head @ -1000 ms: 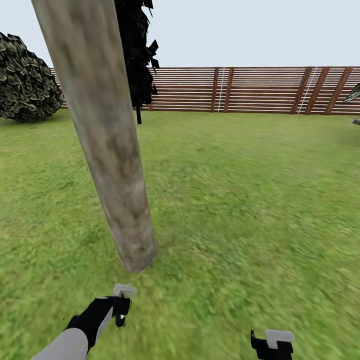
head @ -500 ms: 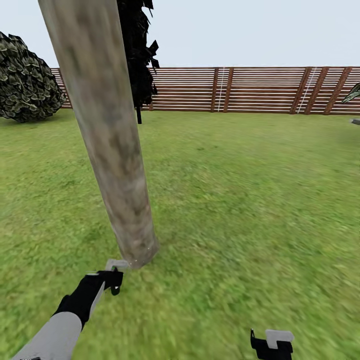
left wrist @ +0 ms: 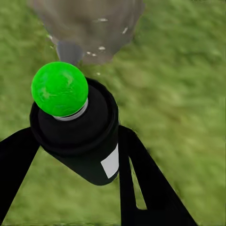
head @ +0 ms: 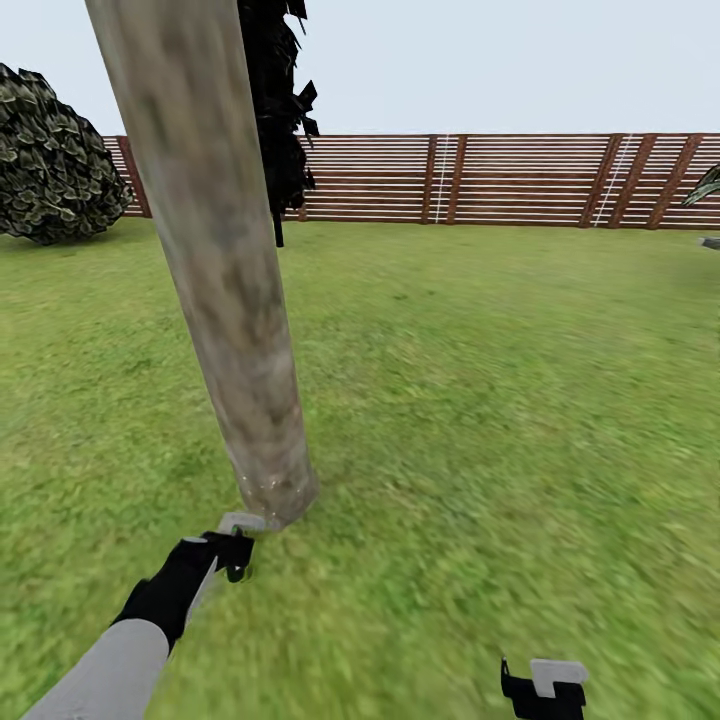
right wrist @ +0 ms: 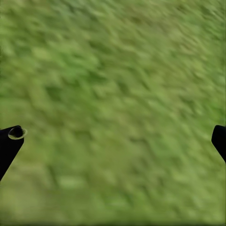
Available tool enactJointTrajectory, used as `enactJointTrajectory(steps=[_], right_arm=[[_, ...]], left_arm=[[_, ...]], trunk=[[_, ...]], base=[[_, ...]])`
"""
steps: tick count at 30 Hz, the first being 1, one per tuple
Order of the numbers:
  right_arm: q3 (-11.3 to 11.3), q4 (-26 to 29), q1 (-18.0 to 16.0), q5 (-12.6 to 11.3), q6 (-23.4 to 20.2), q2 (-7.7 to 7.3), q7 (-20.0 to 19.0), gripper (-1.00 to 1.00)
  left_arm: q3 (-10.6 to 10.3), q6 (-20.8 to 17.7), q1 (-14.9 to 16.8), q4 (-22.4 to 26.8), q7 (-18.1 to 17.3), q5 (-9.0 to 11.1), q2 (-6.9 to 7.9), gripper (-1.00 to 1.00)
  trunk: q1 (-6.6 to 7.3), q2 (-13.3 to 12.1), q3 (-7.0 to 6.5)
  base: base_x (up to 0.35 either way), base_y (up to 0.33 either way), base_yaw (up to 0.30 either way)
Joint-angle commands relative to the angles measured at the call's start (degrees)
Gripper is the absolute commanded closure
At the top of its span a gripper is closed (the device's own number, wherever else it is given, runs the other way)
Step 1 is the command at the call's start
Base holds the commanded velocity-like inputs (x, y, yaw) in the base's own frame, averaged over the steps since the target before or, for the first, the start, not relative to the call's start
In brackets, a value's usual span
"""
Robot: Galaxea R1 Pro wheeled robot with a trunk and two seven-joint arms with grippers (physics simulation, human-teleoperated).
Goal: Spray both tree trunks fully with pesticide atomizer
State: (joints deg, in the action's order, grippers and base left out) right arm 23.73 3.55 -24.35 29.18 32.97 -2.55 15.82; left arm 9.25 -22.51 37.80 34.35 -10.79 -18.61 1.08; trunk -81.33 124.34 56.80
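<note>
Pesticide atomizer point(left wrist: 77, 136), a small black cylinder with a round tip that looks bright green, sits clamped between the dark fingers of your left gripper point(head: 236, 545). You hold it low, just beside the foot of the thick pale grey-brown mottled tree trunk point(head: 222, 290), with the tip turned toward the bark, probably so that the mist lands on the lowest part. A few tiny whitish specks of pesticide point(left wrist: 100, 48) show on the trunk base. Your right gripper point(head: 545, 687) hangs over the green lawn point(head: 500, 400) with its two fingers spread wide and nothing between them, likely kept aside. I count one atomizer, one thick trunk, two grippers, one round bush point(head: 55, 160) and one brown slat fence point(head: 500, 180).
</note>
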Motion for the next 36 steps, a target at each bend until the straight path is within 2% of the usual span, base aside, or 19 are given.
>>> enactJointTrajectory(steps=[1,3,4,9,10,14,17,19,23,24,26,28,29,31,34,36], right_arm=[[0.00,0.02,0.00,0.00,0.00,0.00,0.00,-1.00],[0.00,0.00,0.00,0.00,0.01,0.00,0.00,-1.00],[0.00,-0.02,0.00,0.00,-0.01,0.00,0.00,-1.00],[0.00,-0.03,0.00,0.00,0.00,0.00,0.00,-1.00],[0.00,-0.03,0.00,0.00,-0.01,0.00,0.00,-1.00],[0.00,-0.03,0.00,0.00,-0.01,0.00,0.00,-1.00],[0.00,-0.02,0.00,0.00,-0.01,0.00,0.00,-1.00],[0.00,-0.03,0.00,0.00,-0.01,0.00,0.00,-1.00],[0.00,-0.02,0.00,0.00,0.00,0.00,0.00,-1.00],[0.00,-0.03,0.00,0.00,0.00,0.00,0.00,-1.00],[0.00,0.01,0.00,0.00,-0.01,0.00,0.00,-1.00],[0.00,-0.01,0.00,0.00,0.00,0.00,0.00,-1.00],[0.00,-0.02,0.00,0.00,0.03,0.00,0.00,-1.00],[0.00,-0.02,0.00,0.00,0.04,0.00,0.00,-1.00],[0.00,-0.02,0.00,0.00,0.00,0.00,0.00,-1.00],[0.00,-0.02,0.00,0.00,0.00,0.00,0.00,-1.00]], left_arm=[[0.93,-0.06,-0.01,-0.03,-0.06,1.00,1.44,1.00],[1.70,-0.04,-0.04,-0.06,-0.04,1.88,2.65,1.00],[1.70,-0.01,-0.10,-0.01,0.02,2.10,2.55,1.00],[0.87,0.02,0.09,0.40,0.01,2.09,-1.81,1.00],[0.86,-0.03,0.14,0.86,0.00,2.10,-2.05,1.00],[1.20,0.00,-0.14,2.97,-0.04,2.32,-1.47,1.00],[1.40,-0.06,-0.31,4.86,-0.09,2.45,-0.04,1.00],[1.08,-0.05,-0.33,5.37,-0.07,2.45,-0.01,1.00],[0.80,-0.36,0.30,6.42,-0.02,2.32,-3.64,1.00],[0.78,-2.71,0.37,8.92,-0.06,2.33,-4.47,1.00],[0.73,-7.28,0.03,13.72,-0.23,2.35,-4.21,1.00],[1.07,-8.61,-0.10,15.66,-1.65,2.33,-3.19,1.00],[1.27,-9.13,-0.18,16.50,-5.19,2.34,-0.29,1.00],[0.87,-9.25,-0.24,16.71,-6.91,2.20,1.28,1.00],[-0.11,-9.27,-0.17,16.80,-7.60,1.88,1.10,1.00],[-2.95,-9.62,0.03,16.82,-7.65,1.84,0.14,1.00]], trunk=[[0.00,0.00,0.00],[0.00,0.00,0.00],[0.00,0.00,0.00],[0.00,0.00,0.00],[0.00,0.00,0.00],[0.00,0.00,0.00],[0.00,0.00,0.00],[0.00,0.00,0.00],[0.00,0.00,0.00],[0.00,0.00,0.00],[0.00,0.00,0.00],[0.00,0.00,0.00],[0.00,0.00,0.00],[0.00,0.00,0.00],[0.00,0.00,0.00],[0.00,0.00,0.00]], base=[[-0.005,0.000,0.000],[-0.002,0.000,0.000],[0.000,0.000,0.000],[0.000,0.000,0.000],[-0.043,0.000,0.000],[-0.257,0.000,0.000],[-0.207,0.000,0.000],[-0.046,0.000,0.000],[-0.005,0.000,0.000],[0.000,0.000,0.000],[0.000,0.000,0.000],[0.000,0.000,0.000],[0.000,0.000,0.000],[0.000,0.000,0.000],[0.000,0.000,0.000],[0.000,0.000,0.000]])
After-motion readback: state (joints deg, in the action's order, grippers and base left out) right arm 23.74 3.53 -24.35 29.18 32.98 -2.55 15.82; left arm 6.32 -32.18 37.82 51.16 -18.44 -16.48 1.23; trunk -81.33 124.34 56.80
